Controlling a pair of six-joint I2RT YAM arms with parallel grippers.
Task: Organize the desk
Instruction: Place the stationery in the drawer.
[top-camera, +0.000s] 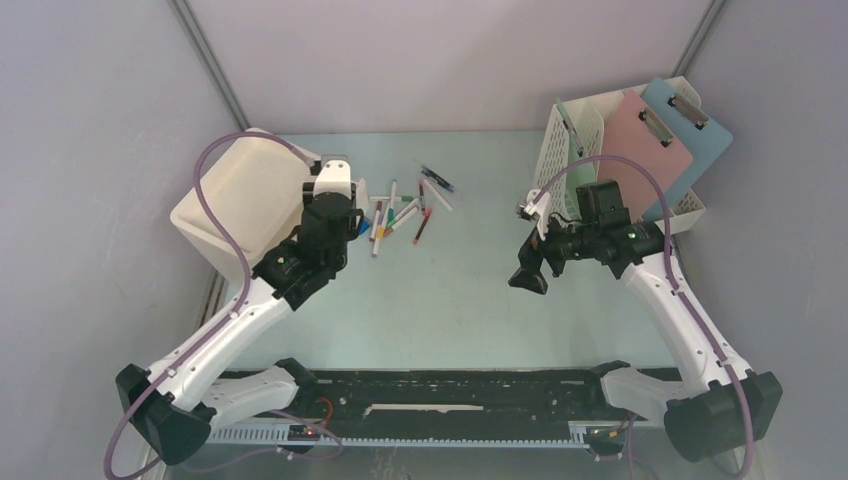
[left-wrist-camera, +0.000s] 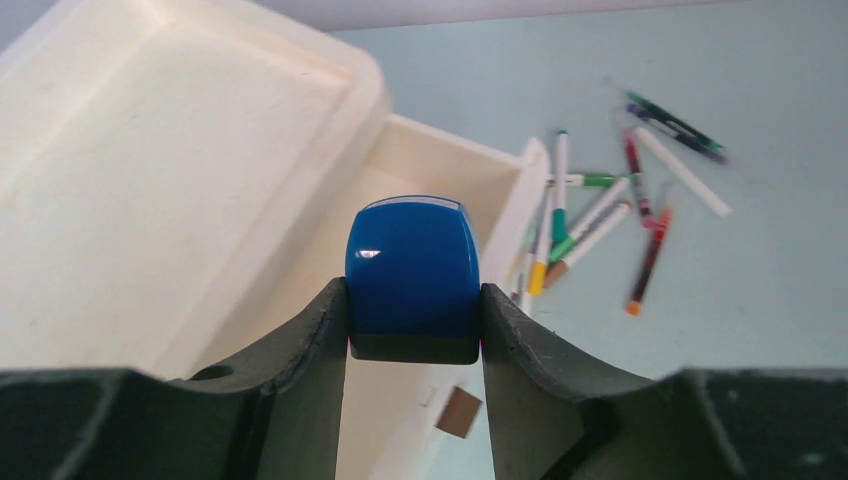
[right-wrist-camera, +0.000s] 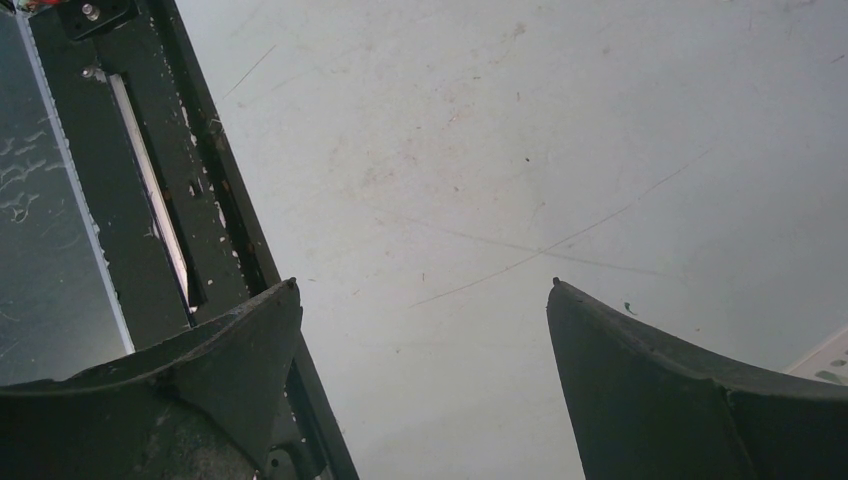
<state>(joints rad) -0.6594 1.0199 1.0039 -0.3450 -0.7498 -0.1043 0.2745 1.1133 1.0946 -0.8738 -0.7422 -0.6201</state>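
Left gripper (left-wrist-camera: 413, 292) clamps blue block (left-wrist-camera: 410, 250) at edge of white bin (left-wrist-camera: 150, 160). Right gripper (right-wrist-camera: 422, 285) wide, nothing held, over tabletop (right-wrist-camera: 520, 130). Pens (top-camera: 405, 212) scattered just beside bin.

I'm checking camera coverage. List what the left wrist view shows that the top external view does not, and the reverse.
Left wrist only: a clear look at the blue block clamped between the fingers of the left hand, near the edge of the white bin. Top external only: the right hand, open above bare desk, the white file rack holding a pink clipboard and a blue clipboard, and the black rail. Both: the white bin, the scattered markers and the desk.
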